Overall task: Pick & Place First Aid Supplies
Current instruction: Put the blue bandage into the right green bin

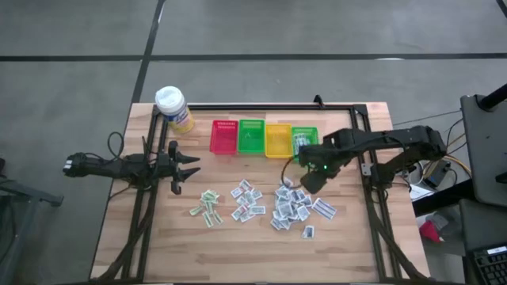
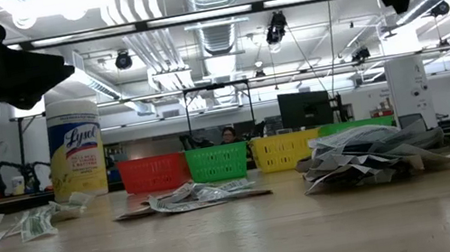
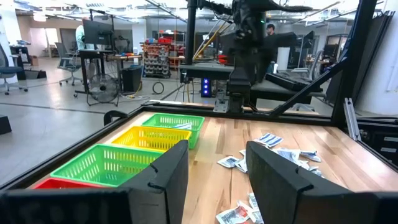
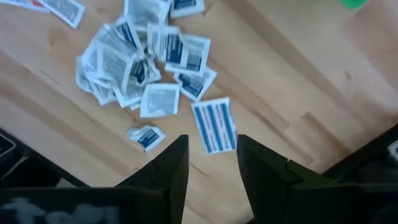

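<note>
The first aid supplies are small white packets lying flat on the wooden table in three loose groups: a right pile (image 1: 293, 206) (image 4: 134, 62), a middle group (image 1: 247, 200) and a left group with green print (image 1: 207, 207). A few packets lie in the rightmost green basket (image 1: 304, 140). My right gripper (image 1: 310, 180) (image 4: 211, 155) hangs well above the right pile's far edge, pointing down, open, with nothing between its fingers. My left gripper (image 1: 192, 166) (image 3: 214, 162) waits level at the table's left side, open and holding nothing.
A red basket (image 1: 224, 136), a green one (image 1: 252, 136) and a yellow one (image 1: 278, 140) stand in a row at the far side with the rightmost green basket. A yellow wipes bottle with a white cap (image 1: 174, 108) stands at the far left corner. Bare wood lies along the near edge.
</note>
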